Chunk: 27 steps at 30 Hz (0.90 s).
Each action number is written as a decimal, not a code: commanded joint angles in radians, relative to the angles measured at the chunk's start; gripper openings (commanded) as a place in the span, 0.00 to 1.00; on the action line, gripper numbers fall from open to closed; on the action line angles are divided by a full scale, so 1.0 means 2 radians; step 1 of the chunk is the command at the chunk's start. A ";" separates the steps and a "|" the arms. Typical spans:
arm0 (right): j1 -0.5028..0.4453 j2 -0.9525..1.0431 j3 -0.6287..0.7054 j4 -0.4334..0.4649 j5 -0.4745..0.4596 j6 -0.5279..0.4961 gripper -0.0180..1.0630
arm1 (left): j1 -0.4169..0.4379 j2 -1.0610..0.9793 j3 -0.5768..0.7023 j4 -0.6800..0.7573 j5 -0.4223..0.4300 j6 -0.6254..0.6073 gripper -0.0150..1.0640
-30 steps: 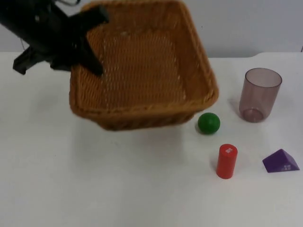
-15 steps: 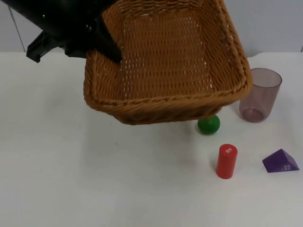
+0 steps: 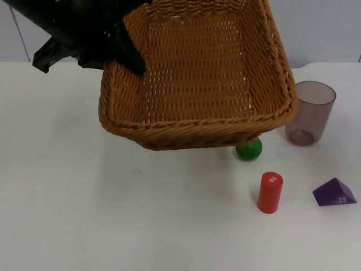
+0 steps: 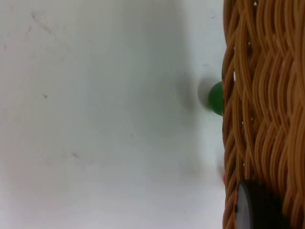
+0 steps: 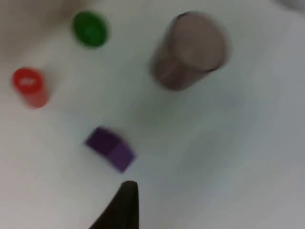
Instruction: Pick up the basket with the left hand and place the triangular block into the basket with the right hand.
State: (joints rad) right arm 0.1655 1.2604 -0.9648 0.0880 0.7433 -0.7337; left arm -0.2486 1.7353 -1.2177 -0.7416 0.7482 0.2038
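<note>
The left claw [image 3: 127, 53] grips the left rim of the brown woven wicker basket [image 3: 197, 73] and holds it up off the white bench [image 3: 113, 214], tilted so its open inside faces the near side. One black finger reaches down inside the wall and the rim is pinched between the two. In the left wrist view a black fingertip [image 4: 255, 207] lies against the woven wall [image 4: 264, 95].

Just under the basket's near right corner sits a small green ball [image 3: 249, 149], partly hidden by the wicker; its edge also peeks past the basket wall in the left wrist view [image 4: 217, 98]. To the right of the basket stands a translucent purple plastic cup [image 3: 309, 113], upright. Nearer, an upright red cylinder block [image 3: 270, 192] stands on the bench, and to its right lies the purple triangular block [image 3: 334, 192], well apart from the basket.

The right claw [image 5: 121, 207] hangs above the bench, over the triangular block [image 5: 110, 149], with the cylinder [image 5: 29, 86], the ball [image 5: 90, 29] and the cup [image 5: 189, 50] beyond it. I cannot tell whether this claw is wide or narrow.
</note>
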 commanded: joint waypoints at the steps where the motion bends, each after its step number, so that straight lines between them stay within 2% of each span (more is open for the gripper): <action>1: 0.004 0.033 -0.003 0.048 0.005 -0.057 0.99 | -0.003 -0.005 -0.001 -0.009 -0.003 0.004 0.01; 4: 0.004 0.085 -0.003 0.071 0.010 -0.094 0.99 | -0.003 -0.005 -0.001 -0.009 -0.003 0.004 0.01; 10: 0.004 0.160 -0.003 0.047 0.002 -0.100 0.99 | -0.003 -0.005 -0.001 -0.009 -0.003 0.014 0.01; 16: 0.004 0.226 -0.003 0.047 -0.015 -0.122 0.99 | -0.003 -0.005 -0.001 -0.009 -0.010 0.014 0.01; 21: 0.004 0.262 -0.003 0.047 -0.042 -0.149 0.99 | -0.003 -0.005 -0.001 -0.009 -0.010 0.014 0.01; 24: 0.004 0.273 -0.003 0.048 -0.083 -0.187 0.99 | -0.003 -0.005 -0.001 -0.009 -0.009 0.014 0.01; 27: 0.004 0.281 -0.011 0.048 -0.089 -0.205 0.99 | -0.003 -0.005 -0.001 -0.009 -0.007 0.014 0.01</action>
State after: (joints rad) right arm 0.1678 1.8195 -0.9764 0.1850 0.5872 -1.1077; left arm -0.2486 1.7353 -1.2177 -0.7416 0.7396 0.2284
